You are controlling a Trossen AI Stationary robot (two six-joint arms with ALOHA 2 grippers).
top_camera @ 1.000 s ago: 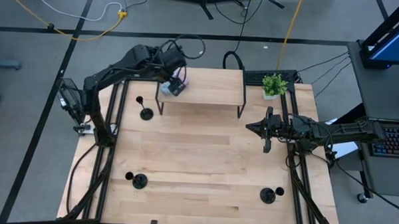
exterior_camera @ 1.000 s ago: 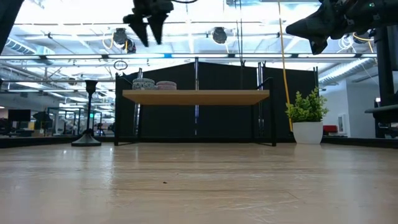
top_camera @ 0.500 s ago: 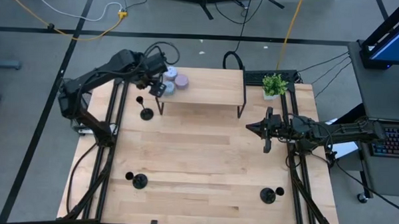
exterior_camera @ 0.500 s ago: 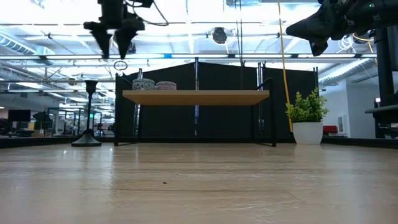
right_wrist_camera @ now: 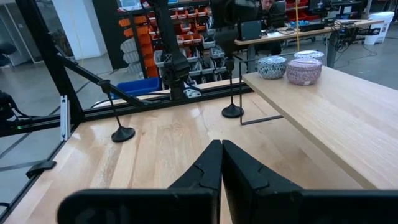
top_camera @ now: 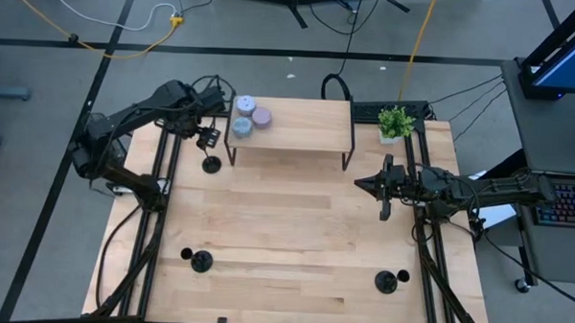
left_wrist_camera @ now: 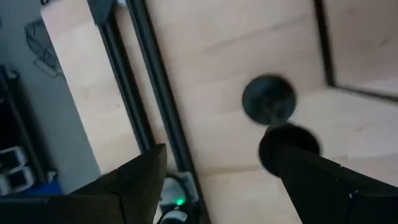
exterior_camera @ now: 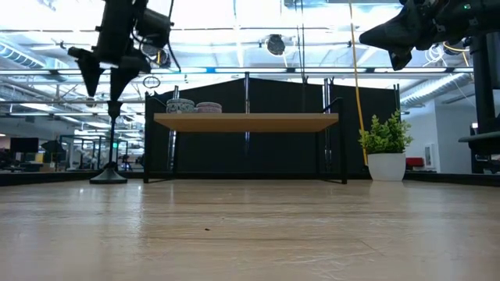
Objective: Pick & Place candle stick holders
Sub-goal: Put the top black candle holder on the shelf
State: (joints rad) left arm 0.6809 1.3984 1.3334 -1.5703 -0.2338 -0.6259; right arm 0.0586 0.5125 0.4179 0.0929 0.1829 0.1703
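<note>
From above, the left gripper (top_camera: 206, 137) hangs at upper left with its fingers apart, directly over a candle stick holder (top_camera: 211, 163) just left of the raised shelf (top_camera: 298, 125), presumably lining up for a grasp from above. Half a second back it was nearer the shelf's candle tins (top_camera: 244, 118); it has swung outward to the left. Two more holders sit at lower left (top_camera: 201, 262) and lower right (top_camera: 386, 281). The right gripper (top_camera: 371, 185) waits at centre right, fingers together, unmoved. At table height, the left gripper (exterior_camera: 103, 74) is at upper left, above the holder (exterior_camera: 109, 172), having slid leftward. The left wrist view looks down on the holder's disc base (left_wrist_camera: 268, 99) between spread fingers (left_wrist_camera: 134, 180). The right wrist view shows closed fingertips (right_wrist_camera: 221, 163) at bottom centre.
</note>
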